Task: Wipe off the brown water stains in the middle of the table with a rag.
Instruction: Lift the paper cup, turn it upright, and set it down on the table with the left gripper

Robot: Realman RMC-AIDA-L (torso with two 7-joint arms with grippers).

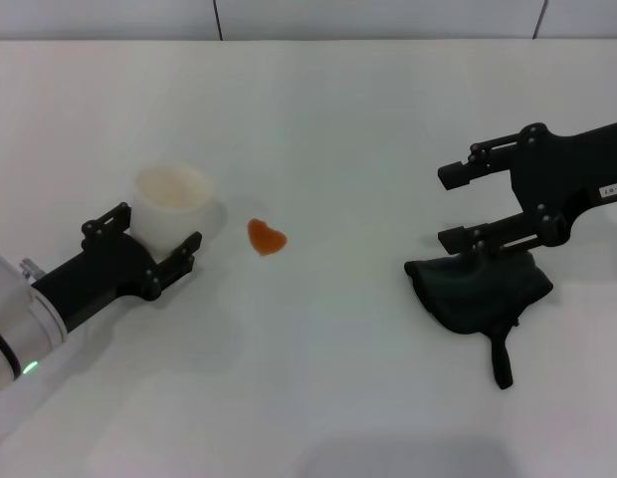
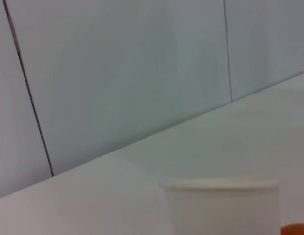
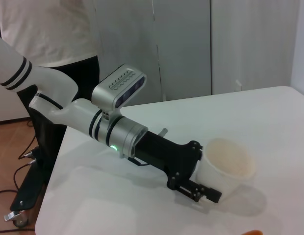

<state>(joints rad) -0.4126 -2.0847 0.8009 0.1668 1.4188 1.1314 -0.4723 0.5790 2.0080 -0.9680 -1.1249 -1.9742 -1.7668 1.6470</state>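
Note:
The brown water stain (image 1: pixel 266 237), a small orange-brown blot, lies on the white table (image 1: pixel 318 378) near the middle; a sliver of the stain (image 2: pixel 296 229) also shows in the left wrist view. The dark rag (image 1: pixel 478 284) is bunched at the right, its strap tail pointing toward me. My right gripper (image 1: pixel 450 206) hovers open just beyond the rag, its nearer finger at the rag's far edge. My left gripper (image 1: pixel 157 227) has its fingers on either side of an upright cream cup (image 1: pixel 171 197), left of the stain. The right wrist view shows the left gripper (image 3: pixel 206 170) and the cup (image 3: pixel 225 164).
A grey panelled wall (image 2: pixel 132 73) runs along the table's far edge. In the right wrist view a person (image 3: pixel 49 29) stands behind the table's left end, with cables and a stand foot (image 3: pixel 19 205) on the floor.

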